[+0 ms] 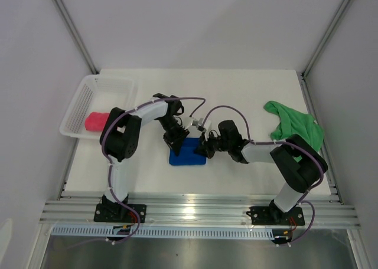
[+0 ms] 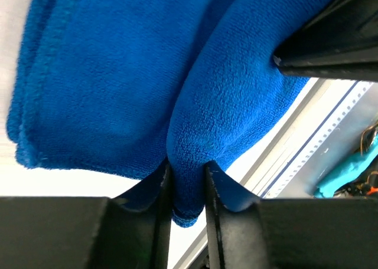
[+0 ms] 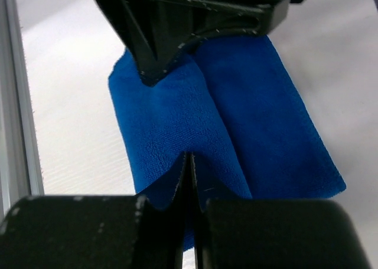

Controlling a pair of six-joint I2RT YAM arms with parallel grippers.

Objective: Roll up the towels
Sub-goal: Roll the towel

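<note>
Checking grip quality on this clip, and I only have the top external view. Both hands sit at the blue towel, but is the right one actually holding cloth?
Observer: No. The right wrist view shows the right hand closed with no cloth between its fingers, its tips against the blue towel.
Operator: And the left?
Observer: Its own camera shows the left hand with a thick fold of the same towel pinched in it.
Operator: Is the towel a single layer?
Observer: No. The left wrist view shows at least two hemmed edges stacked along one side.
</note>
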